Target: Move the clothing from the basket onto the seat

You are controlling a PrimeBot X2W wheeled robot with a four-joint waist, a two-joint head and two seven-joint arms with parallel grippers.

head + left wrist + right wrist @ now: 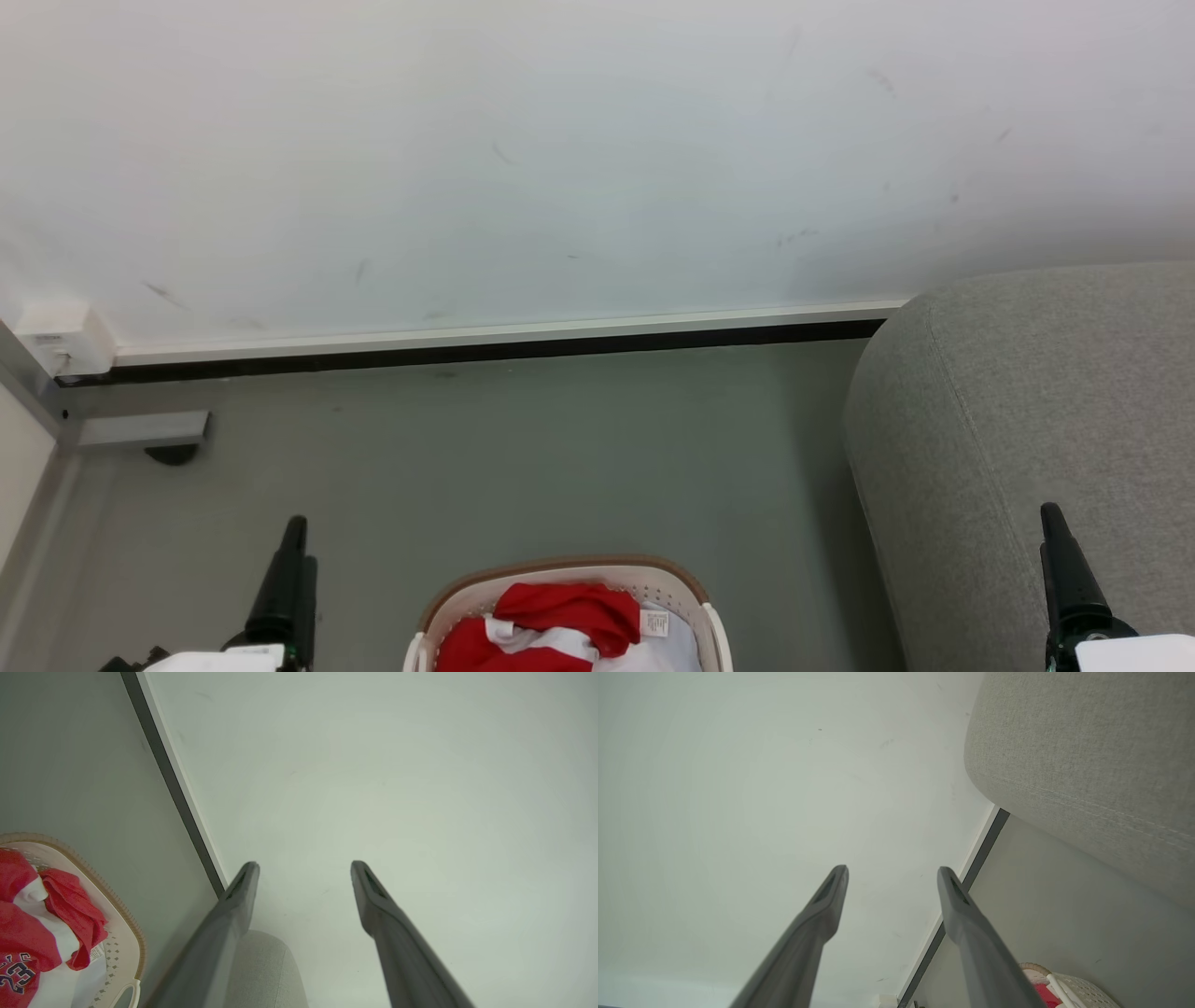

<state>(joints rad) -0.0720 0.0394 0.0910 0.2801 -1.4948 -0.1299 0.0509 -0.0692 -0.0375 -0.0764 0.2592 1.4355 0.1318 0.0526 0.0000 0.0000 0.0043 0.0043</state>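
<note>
The cream basket [705, 623] with a brown rim stands on the floor at the bottom centre, holding red-and-white clothing [560, 621]. In the left wrist view the basket [122, 947] sits at the lower left, and a jersey [25, 952] inside shows a "23". The grey seat [1036, 411] fills the right side. My left gripper [291, 537] stands open at the lower left, left of the basket, and it holds nothing. My right gripper [1055, 523] is open in front of the seat, also holding nothing. Both wrist views show spread fingers [243, 891] [952, 896] against the wall.
A white wall [560, 159] with a dark baseboard [467, 353] runs across the back. A white box [63, 338] and a grey bracket [140, 429] sit in the far left corner. Bare grey floor [523, 457] lies between the basket and the wall.
</note>
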